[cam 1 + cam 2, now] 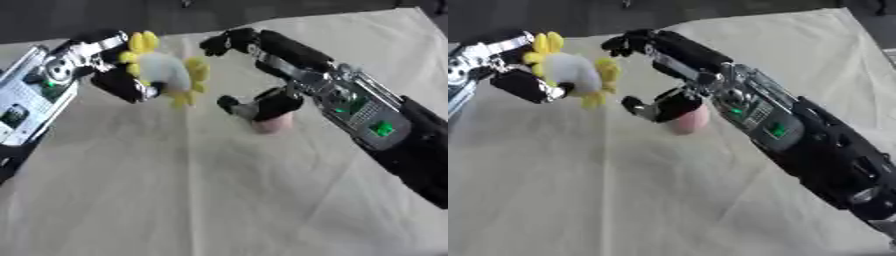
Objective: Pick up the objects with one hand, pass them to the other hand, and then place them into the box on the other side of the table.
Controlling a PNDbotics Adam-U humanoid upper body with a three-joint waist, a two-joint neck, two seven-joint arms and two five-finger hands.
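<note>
A soft toy (166, 70), white in the middle with yellow petals round it, hangs above the cloth at the upper left. My left hand (118, 80) is shut on it, fingers curled round its near side. My right hand (262, 52) reaches in from the right, close to the toy's right side but apart from it. Its fingers (229, 42) arch above and its thumb (241, 106) sticks out below, with nothing between them. A small pink object (273, 124) lies on the cloth just under the right thumb, partly hidden by it.
A pale cream cloth (201, 190) covers the table, with folds running toward me. Its far edge meets a dark floor (87, 20) at the top. No box shows in either view.
</note>
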